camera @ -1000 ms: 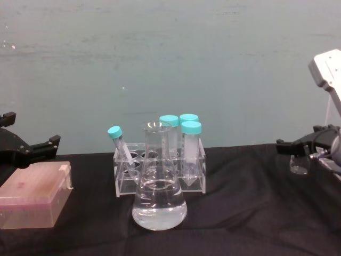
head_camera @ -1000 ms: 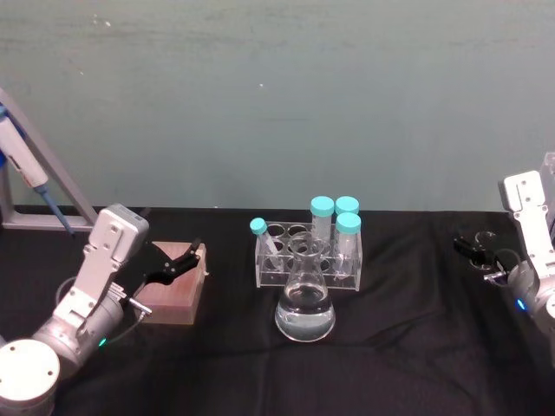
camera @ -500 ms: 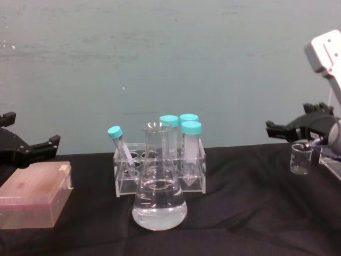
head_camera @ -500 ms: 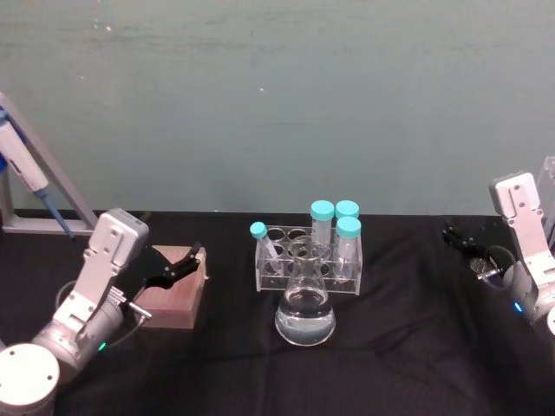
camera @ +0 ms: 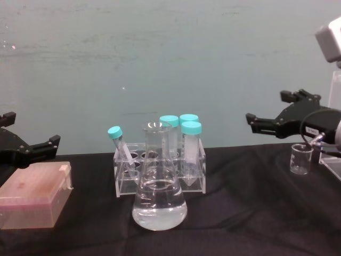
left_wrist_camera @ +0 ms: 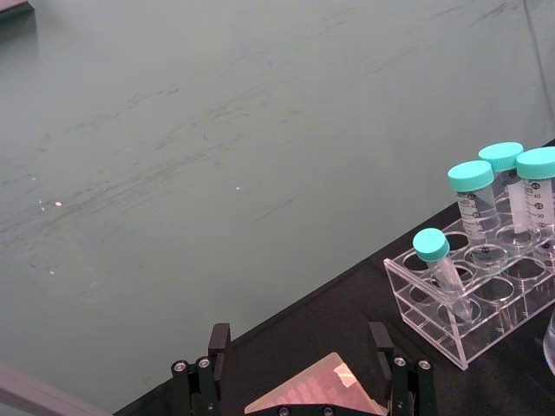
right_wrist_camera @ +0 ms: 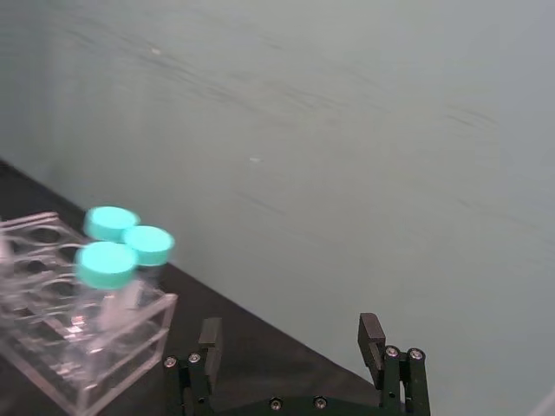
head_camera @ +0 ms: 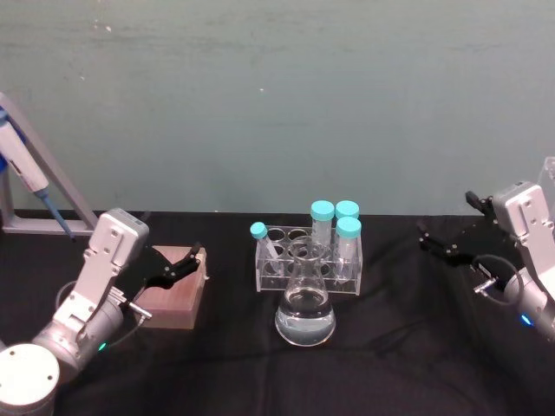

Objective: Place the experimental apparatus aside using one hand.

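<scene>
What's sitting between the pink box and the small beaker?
In the chest view, the tube rack and, before it, the conical flask stand between them.

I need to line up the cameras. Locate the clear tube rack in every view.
Head: rack mid-table, behind the flask.
Chest: rack centre, behind the flask.
Left wrist: rack beyond the left gripper and pink box.
Right wrist: rack ahead of the right gripper.
Shared landmark: three tall teal-capped tubes at one end.
</scene>
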Available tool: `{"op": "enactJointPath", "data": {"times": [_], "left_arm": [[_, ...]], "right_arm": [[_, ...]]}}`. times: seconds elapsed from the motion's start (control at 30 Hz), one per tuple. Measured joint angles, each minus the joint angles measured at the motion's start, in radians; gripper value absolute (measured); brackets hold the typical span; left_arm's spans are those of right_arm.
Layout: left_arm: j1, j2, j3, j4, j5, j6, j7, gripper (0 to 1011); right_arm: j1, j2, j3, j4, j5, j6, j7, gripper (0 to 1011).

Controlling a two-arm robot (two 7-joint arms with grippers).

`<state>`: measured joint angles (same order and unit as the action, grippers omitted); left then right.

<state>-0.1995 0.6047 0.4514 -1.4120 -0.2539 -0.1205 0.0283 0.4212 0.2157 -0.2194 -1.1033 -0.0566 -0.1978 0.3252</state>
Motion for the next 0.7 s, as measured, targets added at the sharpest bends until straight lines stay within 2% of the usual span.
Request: {"op": "enactJointPath", "data": {"times": [0.1, 0.2, 0.37, 0.43, 0.5, 0.7], "left_arm": [[0.0, 0.0, 0.0, 0.0, 0.0, 0.0, 0.0, 1000], [0.0, 0.0, 0.0, 0.0, 0.0, 0.0, 0.0, 1000], [0.0, 0.0, 0.0, 0.0, 0.0, 0.0, 0.0, 1000], [0.0, 0.0, 0.0, 0.0, 0.0, 0.0, 0.0, 1000], [0.0, 0.0, 0.0, 0.0, 0.0, 0.0, 0.0, 1000], [0.0, 0.0, 0.0, 0.0, 0.0, 0.0, 0.0, 1000]], "right_arm": [[0.0, 0.014, -0.01, -0.006, 0.024, -0.008, 0.048, 1000], [0.005, 0.037, -0.032, -0.011, 0.061, -0.024, 0.133, 1000], [0.015, 0.057, -0.06, -0.014, 0.096, -0.035, 0.216, 1000], [0.016, 0.059, -0.065, -0.014, 0.101, -0.037, 0.226, 1000], [0.029, 0.067, -0.086, -0.009, 0.126, -0.045, 0.277, 1000], [0.058, 0.064, -0.117, 0.03, 0.155, -0.045, 0.333, 1000]]}}
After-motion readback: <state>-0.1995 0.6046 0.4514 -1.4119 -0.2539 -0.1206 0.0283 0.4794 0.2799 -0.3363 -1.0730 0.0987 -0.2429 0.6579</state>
